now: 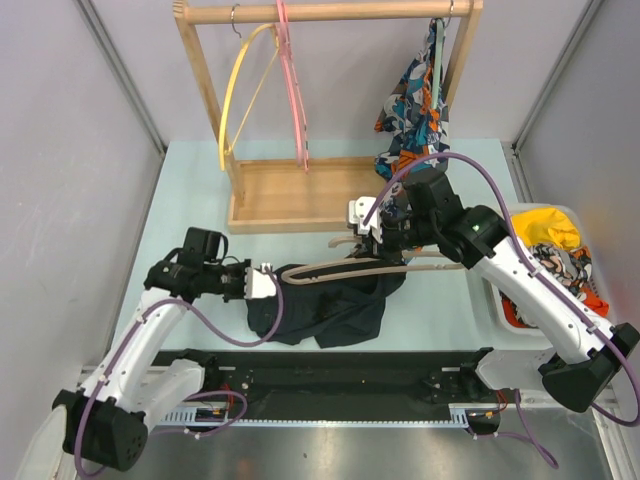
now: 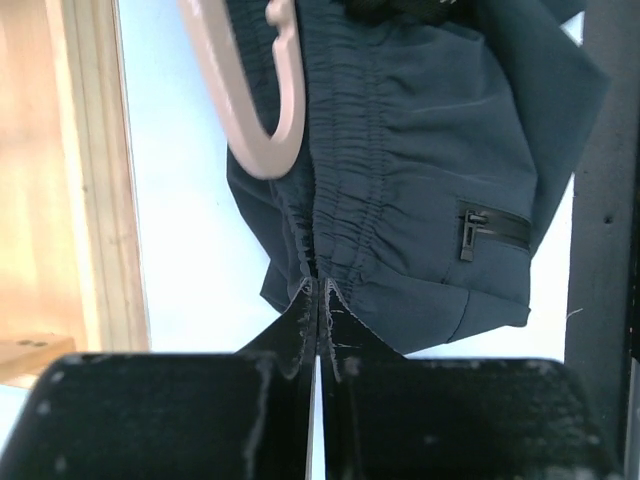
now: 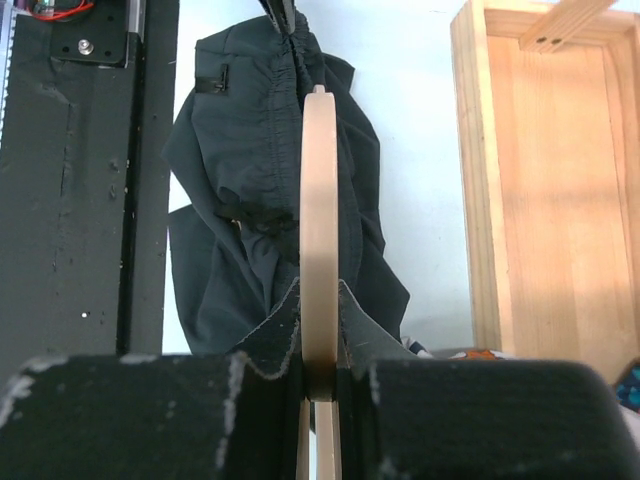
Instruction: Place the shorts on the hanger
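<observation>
With our left gripper [image 2: 318, 292] pinched shut on the waistband [image 2: 345, 190] of the shorts [image 1: 335, 308], mid tabletop [image 1: 190, 205] toward its near edge, and our right gripper [image 3: 320, 310] clamped on the hanger [image 3: 318, 190], we should hold the waistband taut and slide the hanger in level.

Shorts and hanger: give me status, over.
Left gripper shut on shorts waistband. Right gripper shut on tan hanger. Hanger end beside waistband, shorts lying on table, not hung. Nothing seen between them.
</observation>
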Robot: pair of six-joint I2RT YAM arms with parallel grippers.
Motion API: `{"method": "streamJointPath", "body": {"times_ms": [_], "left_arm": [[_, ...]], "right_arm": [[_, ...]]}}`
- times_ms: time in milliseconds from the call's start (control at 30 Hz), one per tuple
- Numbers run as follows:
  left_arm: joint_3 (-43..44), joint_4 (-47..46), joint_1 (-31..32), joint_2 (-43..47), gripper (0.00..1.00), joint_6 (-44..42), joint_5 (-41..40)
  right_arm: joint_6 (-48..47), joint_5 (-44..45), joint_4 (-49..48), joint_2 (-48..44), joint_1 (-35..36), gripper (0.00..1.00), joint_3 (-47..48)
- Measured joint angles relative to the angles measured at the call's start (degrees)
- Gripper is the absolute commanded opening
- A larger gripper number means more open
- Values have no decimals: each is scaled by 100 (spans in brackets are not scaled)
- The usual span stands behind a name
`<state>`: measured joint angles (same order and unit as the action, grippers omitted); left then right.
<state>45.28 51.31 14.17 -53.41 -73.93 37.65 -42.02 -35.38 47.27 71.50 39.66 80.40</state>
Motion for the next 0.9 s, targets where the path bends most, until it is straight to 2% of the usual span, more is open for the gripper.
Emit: {"method": "streamJointPath", "body": {"times_ms": [533,567,600,667,700,767,900], "left_arm": [[-28,153,313,573,0,-560,-44],[-24,153,339,573,4,-553,-46],[-15,153,367,568,20,-544,-48],[-11,118,404,514,32,-466,-81],[9,105,409,417,43,-343,-138],[109,107,350,153,53,-107,-173],[428,175,-107,-636,64,125,-74]], "right_arm": [[-664,-181,267,17,413,0,0],[-664,-184,264,20,426,0,2],[-664,-186,264,20,444,0,4],[-662,-186,262,26,455,0,11],[-660,-186,262,28,455,0,13],[-651,-192,267,50,452,0,20],[-647,-216,289,85,446,0,22]]}}
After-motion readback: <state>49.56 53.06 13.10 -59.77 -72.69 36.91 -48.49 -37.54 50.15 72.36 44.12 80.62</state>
